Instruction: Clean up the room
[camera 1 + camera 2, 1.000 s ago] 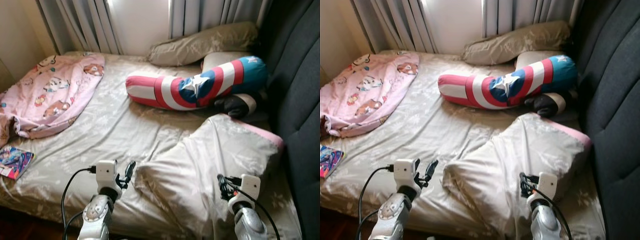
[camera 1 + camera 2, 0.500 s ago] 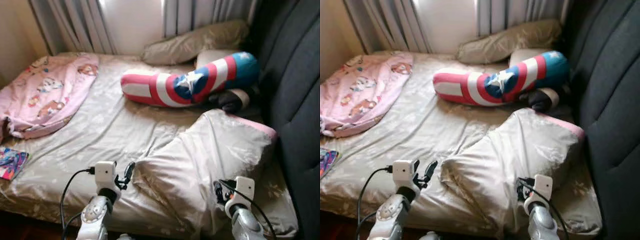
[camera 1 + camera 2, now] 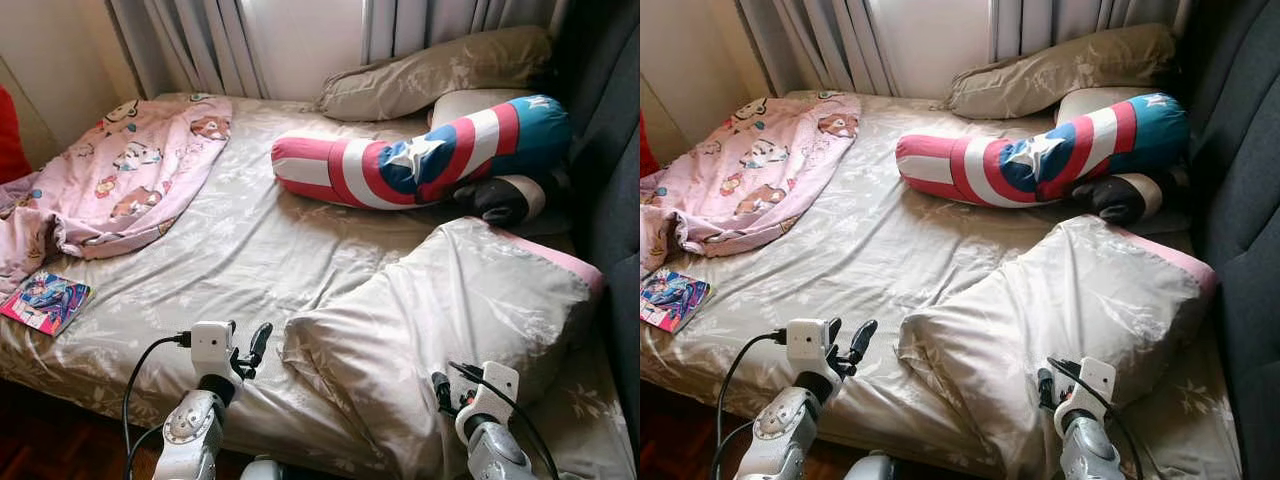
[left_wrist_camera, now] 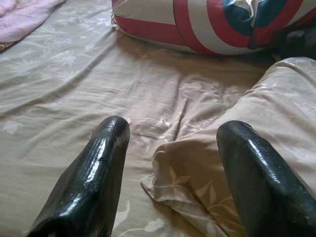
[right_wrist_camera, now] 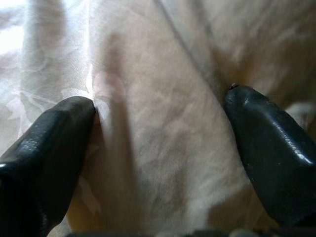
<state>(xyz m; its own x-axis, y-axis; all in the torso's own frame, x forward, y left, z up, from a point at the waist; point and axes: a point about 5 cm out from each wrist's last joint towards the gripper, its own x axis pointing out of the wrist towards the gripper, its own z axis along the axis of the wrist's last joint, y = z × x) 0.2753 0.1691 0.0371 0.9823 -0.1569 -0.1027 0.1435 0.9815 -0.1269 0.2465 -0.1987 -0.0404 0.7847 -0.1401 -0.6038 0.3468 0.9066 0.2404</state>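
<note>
The middle of the bed sheet (image 3: 240, 250) is flat and bare, so a gripper could slide there. A big beige pillow (image 3: 450, 320) fills the near right side. The left gripper (image 4: 170, 148) has its fingers spread wide just beside the pillow's corner. The right gripper (image 5: 158, 128), fingers apart, is pressed up against the pillow cloth. A striped bolster (image 3: 420, 160) blocks the far side. A pink blanket (image 3: 120, 180) and a book (image 3: 45, 300) sit on the left.

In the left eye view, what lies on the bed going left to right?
Comic book → pink cartoon blanket → striped star bolster → beige pillow.
</note>
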